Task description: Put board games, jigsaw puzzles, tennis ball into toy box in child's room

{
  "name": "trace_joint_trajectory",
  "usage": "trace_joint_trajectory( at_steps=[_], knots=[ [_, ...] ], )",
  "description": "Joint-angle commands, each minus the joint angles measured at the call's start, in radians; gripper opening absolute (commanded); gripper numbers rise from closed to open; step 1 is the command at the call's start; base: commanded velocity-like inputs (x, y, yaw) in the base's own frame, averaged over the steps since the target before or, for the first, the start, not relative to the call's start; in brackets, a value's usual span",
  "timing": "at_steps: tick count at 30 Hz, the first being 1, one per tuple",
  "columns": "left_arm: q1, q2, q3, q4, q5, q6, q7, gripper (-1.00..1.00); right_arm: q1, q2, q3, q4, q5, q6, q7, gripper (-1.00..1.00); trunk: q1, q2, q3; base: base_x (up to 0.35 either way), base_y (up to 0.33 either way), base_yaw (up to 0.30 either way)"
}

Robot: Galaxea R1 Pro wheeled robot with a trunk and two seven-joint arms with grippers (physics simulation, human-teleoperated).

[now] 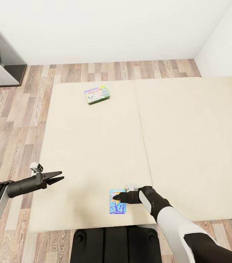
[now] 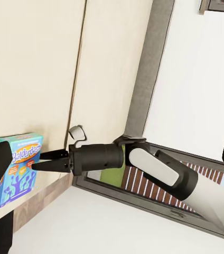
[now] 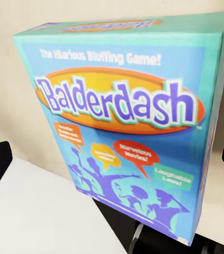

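1. Bed [image 1: 189,138]: cream mattress carrying two of the board games.
2. Blue game [image 1: 117,206]: flat at the bed's near edge, within reach from the robot's stance.
3. Right end effector [image 1: 115,197]: over the blue game's top, lined up for a grasp; finger spread cannot be told.
4. Left end effector [image 1: 59,178]: spread, empty, idle above the bed's near left part.
5. Green-bordered game [image 1: 97,95]: flat, toward the bed's far edge, well apart from the blue game.

1. The bed [image 1: 94,146] beside the plank floor [image 1: 17,120] looks like matt cream cloth, smooth.
2. That floor is wood-grained, faintly satin.
3. The blue board game [image 3: 128,121] on the bed looks like glossy printed card.
4. The right gripper [image 2: 38,160] near it is matt black plastic.
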Motion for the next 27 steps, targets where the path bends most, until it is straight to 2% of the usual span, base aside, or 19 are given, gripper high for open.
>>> trace_joint_trajectory(
  at_steps=[1, 27],
  knots=[
    [0.0, 0.0, 0.0, 0.0, 0.001, 0.011, -0.003, 1.0, 0.0, 0.0, 0.002, -0.001, -0.008, 0.006, -0.003, 1.0, 0.001, -0.001, -0.001, 0.0, 0.0, 0.0],
    [0.0, 0.0, 0.0, 0.0, 0.001, 0.011, -0.003, 1.0, 0.0, 0.0, 0.002, -0.001, -0.008, 0.002, -0.002, 1.0, 0.001, -0.001, -0.001, 0.0, 0.021, 0.0]
  ],
)
